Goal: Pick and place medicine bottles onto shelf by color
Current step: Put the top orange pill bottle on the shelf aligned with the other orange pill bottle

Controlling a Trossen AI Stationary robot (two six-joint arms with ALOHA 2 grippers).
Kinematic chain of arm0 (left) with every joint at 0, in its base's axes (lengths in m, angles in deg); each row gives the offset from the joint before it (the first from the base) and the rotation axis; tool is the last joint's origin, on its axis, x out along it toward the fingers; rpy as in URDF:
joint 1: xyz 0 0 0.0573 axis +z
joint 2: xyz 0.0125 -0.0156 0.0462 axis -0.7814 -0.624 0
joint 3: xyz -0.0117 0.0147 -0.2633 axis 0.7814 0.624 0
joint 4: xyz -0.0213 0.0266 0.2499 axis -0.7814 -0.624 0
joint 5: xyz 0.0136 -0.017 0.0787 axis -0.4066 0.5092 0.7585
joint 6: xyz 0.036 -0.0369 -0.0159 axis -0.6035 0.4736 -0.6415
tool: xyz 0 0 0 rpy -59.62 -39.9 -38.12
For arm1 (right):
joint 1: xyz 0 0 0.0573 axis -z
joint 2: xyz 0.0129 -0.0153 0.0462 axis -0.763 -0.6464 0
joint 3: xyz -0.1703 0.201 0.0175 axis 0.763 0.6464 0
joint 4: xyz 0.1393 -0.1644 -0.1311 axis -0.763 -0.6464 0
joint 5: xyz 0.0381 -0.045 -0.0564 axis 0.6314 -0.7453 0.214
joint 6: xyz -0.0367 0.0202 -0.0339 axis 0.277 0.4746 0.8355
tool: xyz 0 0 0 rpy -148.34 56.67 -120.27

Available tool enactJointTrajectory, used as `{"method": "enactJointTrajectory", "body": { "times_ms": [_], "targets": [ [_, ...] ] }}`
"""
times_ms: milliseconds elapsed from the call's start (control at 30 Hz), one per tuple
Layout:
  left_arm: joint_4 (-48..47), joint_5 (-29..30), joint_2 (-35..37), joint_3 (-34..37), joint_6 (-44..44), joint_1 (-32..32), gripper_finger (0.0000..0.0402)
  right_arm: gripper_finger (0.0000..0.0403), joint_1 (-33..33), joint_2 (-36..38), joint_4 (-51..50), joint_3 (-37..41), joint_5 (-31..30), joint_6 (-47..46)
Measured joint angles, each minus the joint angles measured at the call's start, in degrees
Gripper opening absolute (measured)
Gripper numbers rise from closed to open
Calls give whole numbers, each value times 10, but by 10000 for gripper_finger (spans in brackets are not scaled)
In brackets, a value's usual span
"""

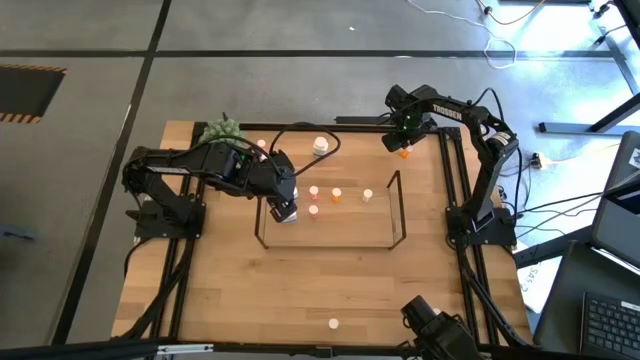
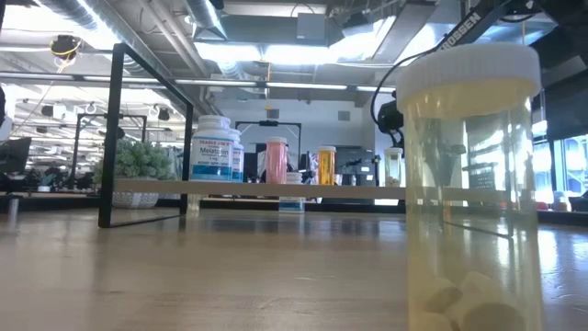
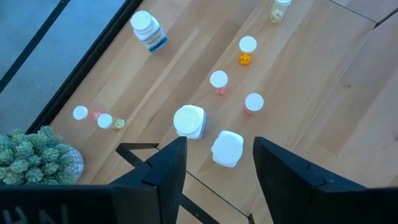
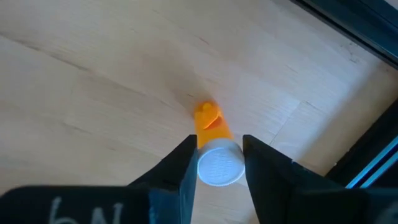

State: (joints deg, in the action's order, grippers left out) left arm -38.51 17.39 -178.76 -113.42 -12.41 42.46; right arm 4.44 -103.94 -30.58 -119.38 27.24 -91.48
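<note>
The wire shelf [image 1: 398,212] stands mid-table. On it are two white bottles [image 3: 189,121] [image 3: 227,148], two pink ones [image 1: 313,191] [image 1: 313,210], an orange one [image 1: 335,195] and a cream one [image 1: 367,195]. My left gripper [image 3: 214,163] hovers open above the shelf's left end [image 1: 285,207], its fingers on either side of the nearer white bottle, apart from it. My right gripper [image 4: 217,163] is at the table's far right [image 1: 403,146], shut on an orange bottle [image 4: 210,121]. Another white bottle [image 1: 320,146] stands behind the shelf. My right gripper pinches the orange bottle's white cap [image 4: 219,167] between its two fingers, one on each side. The fingers come from above, pointing down. The bottle is upright below them; whether its base is on the table I cannot tell.
A green plant [image 1: 220,130] sits at the far left with two small bottles [image 3: 81,113] [image 3: 106,121] beside it. A cream bottle [image 1: 333,323] stands near the front edge, large in the low view [image 2: 469,184]. The black table frame [image 1: 452,180] runs along the right side.
</note>
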Motion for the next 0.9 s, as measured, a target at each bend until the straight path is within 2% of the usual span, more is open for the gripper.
{"method": "enactJointTrajectory", "body": {
  "times_ms": [900],
  "targets": [
    [0,0,0,0,0,0,179,116,-2,0,-5,0,0,64]
  ]
}}
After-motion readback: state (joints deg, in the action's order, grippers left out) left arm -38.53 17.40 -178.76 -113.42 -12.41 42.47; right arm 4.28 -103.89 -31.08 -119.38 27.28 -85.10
